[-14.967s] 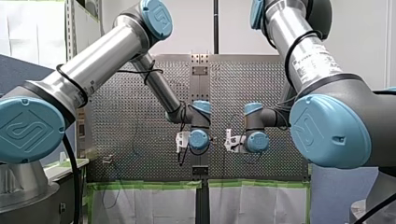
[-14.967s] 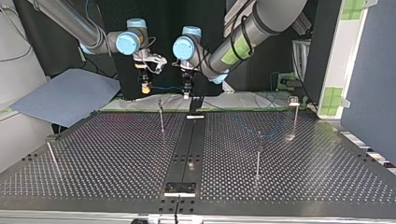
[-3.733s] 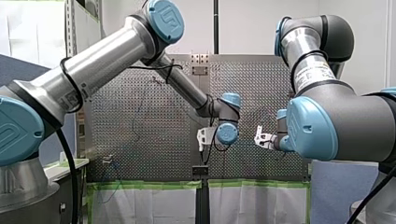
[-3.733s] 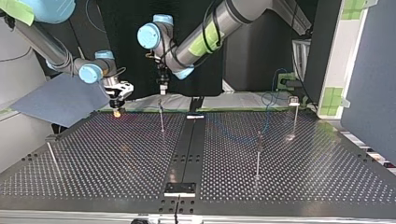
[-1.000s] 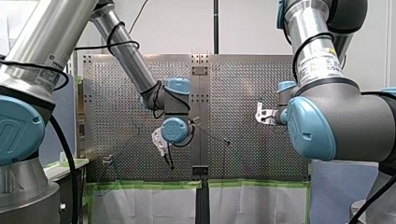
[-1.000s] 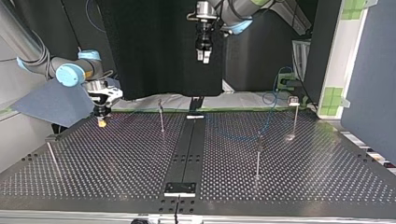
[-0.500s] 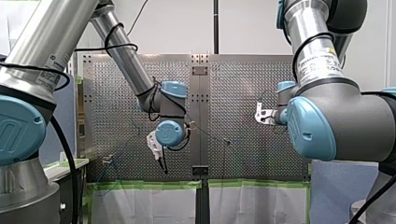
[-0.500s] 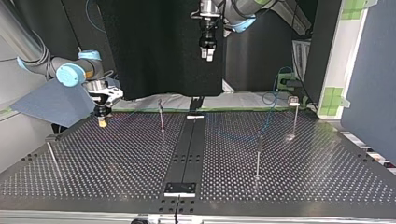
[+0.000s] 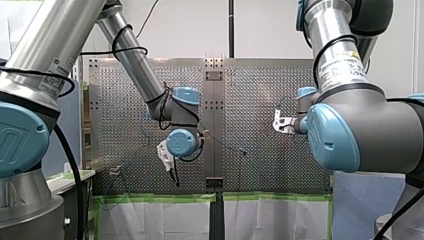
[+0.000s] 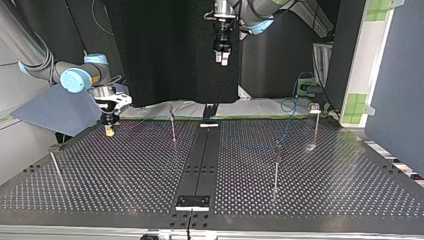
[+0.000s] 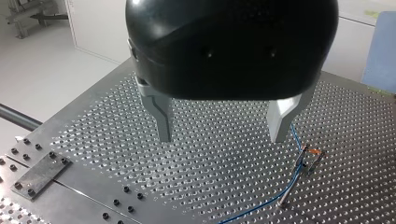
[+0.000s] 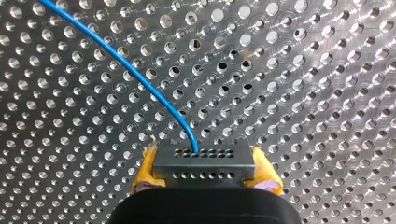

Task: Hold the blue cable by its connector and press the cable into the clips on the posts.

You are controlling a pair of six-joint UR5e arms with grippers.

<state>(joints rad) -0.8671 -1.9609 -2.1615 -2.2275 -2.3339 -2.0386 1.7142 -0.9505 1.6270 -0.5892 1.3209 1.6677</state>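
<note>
Left gripper (image 10: 220, 59) sits further toward front view's left and lower than a second ago, no change over the last half second; right gripper (image 10: 108, 131) holds its spot. Left fingers (image 11: 163, 122) are spread wide with nothing between them, well above the table (image 10: 125, 175). Right gripper's yellow pads (image 12: 144, 173) are clamped on the black connector (image 12: 204, 165), low over the table near its far corner at top view's left. Cable (image 12: 126, 63) leaves the connector off-centre and curves away over the holes. In top view it is only a faint line running toward the view's right, past the near post (image 10: 173, 127) and on toward the other post (image 10: 276, 167). In left wrist view the cable passes right by a post beyond the fingers; cannot tell if it sits in the clip. Risks, as I judge them: cable is thin and hard to see, so the left fingers coming down could miss it or knock a post. If the right gripper pulls further away, tension could bend a thin post, drag the cable out of any clip it is in, or strain it where it enters the connector. The off-centre exit could twist the connector in the pads. Slack could make the cable slip beside a clip when pressed
</note>
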